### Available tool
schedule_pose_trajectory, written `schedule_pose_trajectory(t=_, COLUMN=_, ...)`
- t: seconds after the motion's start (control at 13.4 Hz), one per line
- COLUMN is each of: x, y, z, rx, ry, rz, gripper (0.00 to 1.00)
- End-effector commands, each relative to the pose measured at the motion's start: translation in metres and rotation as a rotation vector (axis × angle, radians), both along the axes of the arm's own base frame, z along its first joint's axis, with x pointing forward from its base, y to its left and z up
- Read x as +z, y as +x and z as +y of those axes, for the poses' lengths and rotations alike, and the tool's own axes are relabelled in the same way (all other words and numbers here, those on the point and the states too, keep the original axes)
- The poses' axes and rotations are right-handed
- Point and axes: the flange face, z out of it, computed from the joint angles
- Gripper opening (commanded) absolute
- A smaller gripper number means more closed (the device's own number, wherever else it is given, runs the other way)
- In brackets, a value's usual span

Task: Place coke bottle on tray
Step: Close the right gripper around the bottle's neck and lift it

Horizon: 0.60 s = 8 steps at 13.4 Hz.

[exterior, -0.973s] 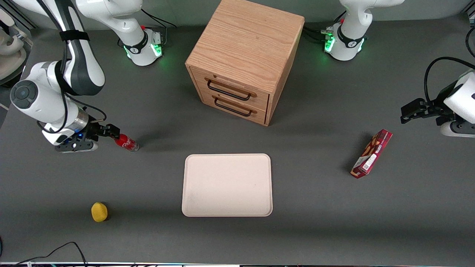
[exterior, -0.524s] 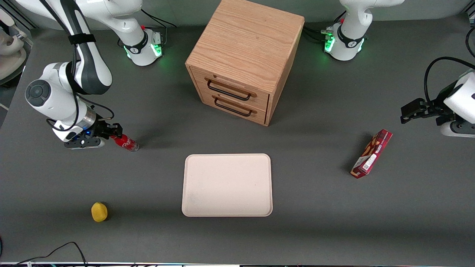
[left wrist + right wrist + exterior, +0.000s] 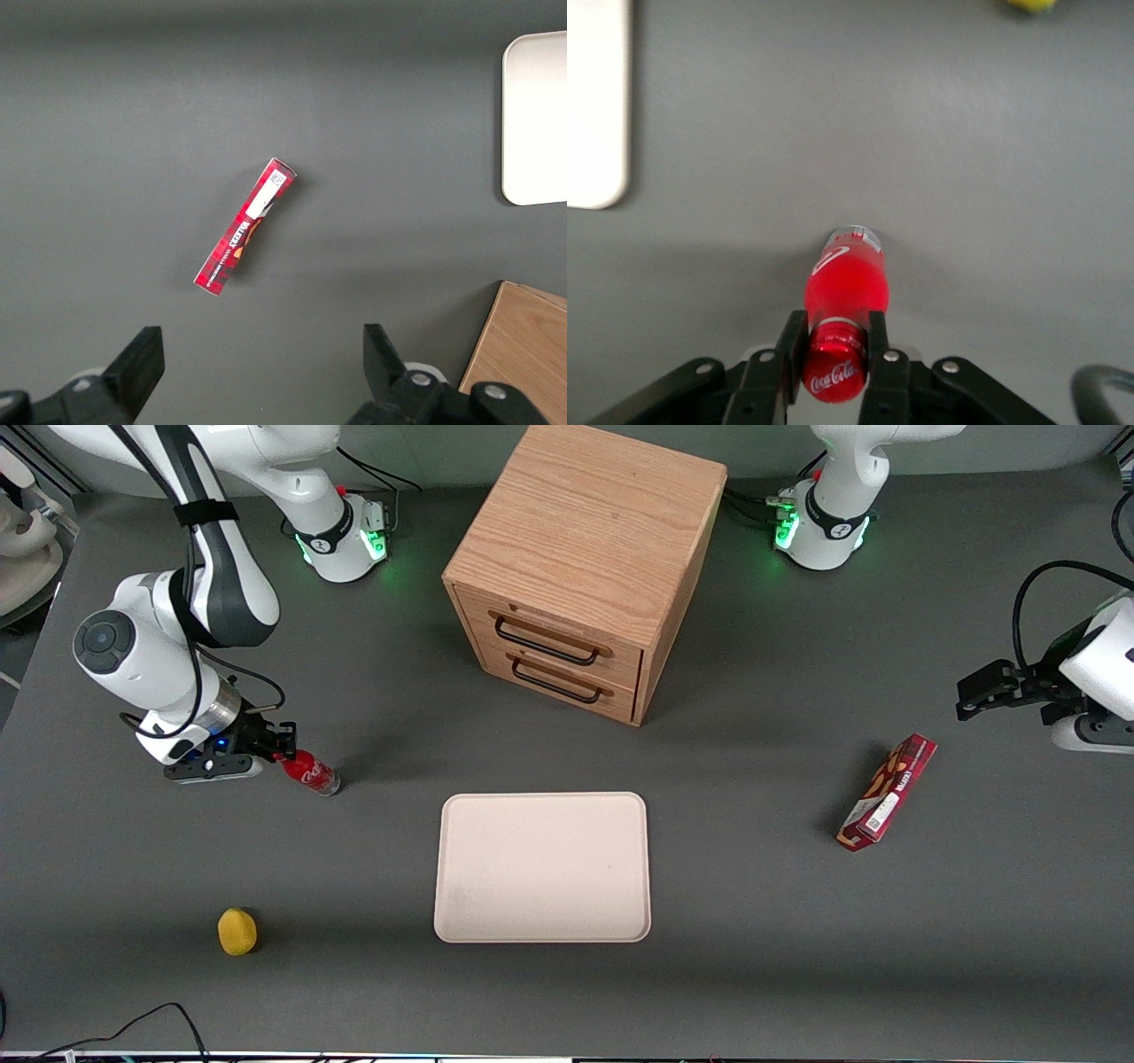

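- The right arm's end effector (image 3: pixel 282 755) sits low over the grey worktop (image 3: pixel 753 921), toward the working arm's end, its two fingers (image 3: pixel 792 347) closed on the neck of the coke bottle (image 3: pixel 314 772) just under the red cap.
- The bottle is upright, its clear base toward the worktop.
- The cream tray (image 3: pixel 542 867) lies well apart from the bottle, in front of a wooden drawer cabinet (image 3: pixel 580 567).
- A small yellow object (image 3: pixel 236 931) lies nearer the front camera than the bottle.
- A long red snack box (image 3: pixel 887 792) lies toward the parked arm's end.
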Motion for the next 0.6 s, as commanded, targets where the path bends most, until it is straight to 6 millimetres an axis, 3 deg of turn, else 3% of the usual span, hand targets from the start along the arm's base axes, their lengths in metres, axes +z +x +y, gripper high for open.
schedule_pose_trajectory(t=0.0, x=0.056, y=0.061, z=0.055, rx=-0.040, ry=0.028, rz=0.019, gripper=0.00)
schedule_pose_trajectory(t=0.22, x=0.083, y=0.117, z=0.106, rx=-0.064, ry=0.061, rz=-0.012, gripper=0.00)
schedule_pose_trajectory(t=0.37, x=0.092, y=0.134, z=0.152, rx=-0.070, ry=0.082, rz=-0.043, gripper=0.00)
schedule_pose_trajectory(t=0.52, x=0.073, y=0.147, z=0.180, rx=-0.093, ry=0.090, rz=-0.039, gripper=0.00)
